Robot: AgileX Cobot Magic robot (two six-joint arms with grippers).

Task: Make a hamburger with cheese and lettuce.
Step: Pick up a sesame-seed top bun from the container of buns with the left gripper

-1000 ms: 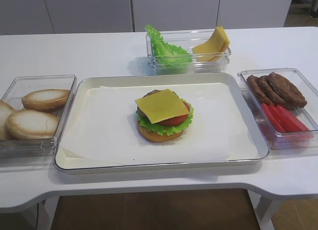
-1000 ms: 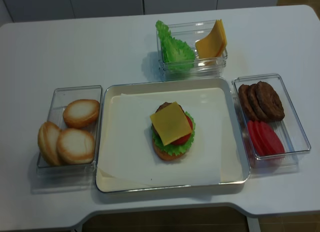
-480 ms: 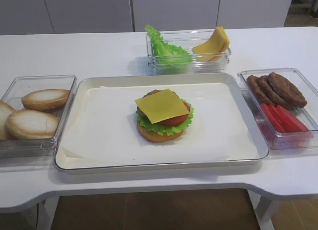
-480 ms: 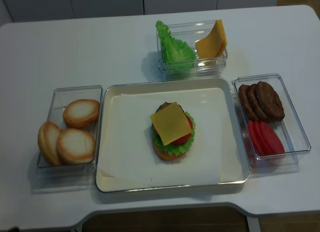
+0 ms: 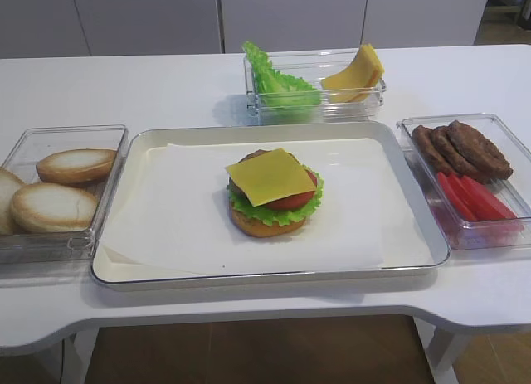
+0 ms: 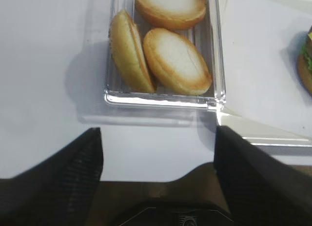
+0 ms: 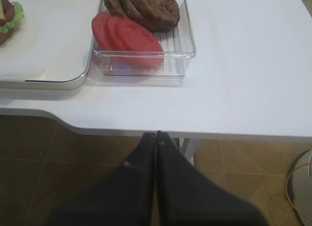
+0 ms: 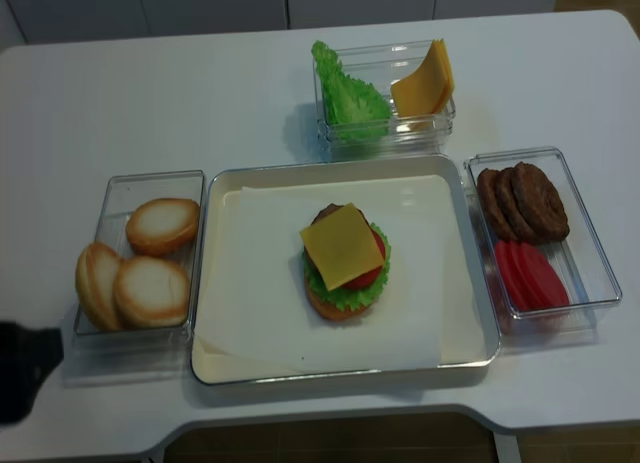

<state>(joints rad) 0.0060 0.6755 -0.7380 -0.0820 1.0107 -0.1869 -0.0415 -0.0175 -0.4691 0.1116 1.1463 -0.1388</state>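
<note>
The hamburger (image 5: 274, 197) stands open-topped in the middle of the paper-lined tray (image 5: 265, 276). The square cheese (image 5: 270, 175) lies on top. Under it are red tomato and a brown patty, then the lettuce (image 5: 286, 216) frilling out over the bottom bun. My left gripper (image 6: 158, 138) is open and holds nothing. It hangs at the table's front edge, just short of the bun box (image 6: 165, 92). A dark part of the left arm (image 8: 25, 368) shows at the lower left. My right gripper (image 7: 156, 134) is shut and holds nothing, in front of the table's front edge.
Three pale bun halves (image 5: 58, 193) lie in a clear box left of the tray. A clear tub (image 5: 315, 106) at the back holds loose lettuce leaves and a stack of cheese slices. A clear box (image 5: 498, 230) on the right holds patties and tomato slices (image 7: 126, 35).
A dark part of the left arm has come into the lower left corner of the realsense view. The food and the boxes have not moved.
</note>
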